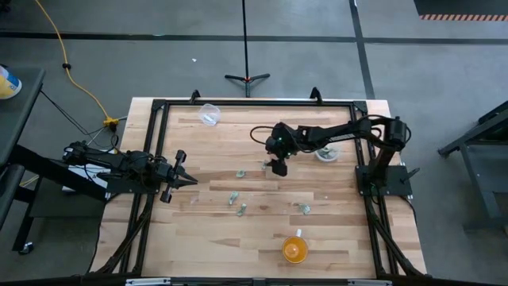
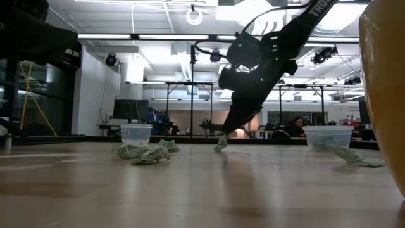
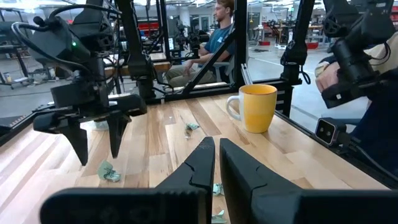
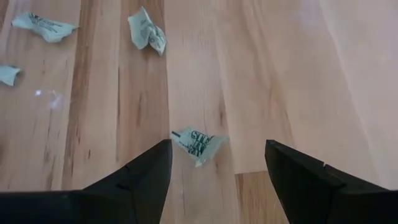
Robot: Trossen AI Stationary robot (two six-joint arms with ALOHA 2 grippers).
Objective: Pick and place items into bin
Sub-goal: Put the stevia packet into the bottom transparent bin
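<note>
Several tiny crumpled pale green pieces lie on the wooden table, among them one, one and one. My right gripper is open, pointing down near the table's middle. Its fingers stand on either side of one crumpled piece without touching it; the low view shows that piece just under the fingertips. My left gripper is shut and waits level above the table's left side. A clear round cup stands to the right of the right gripper.
A second clear cup stands near the far edge. An orange cup stands near the near edge. A black frame runs around the table. People sit in the room beyond the table.
</note>
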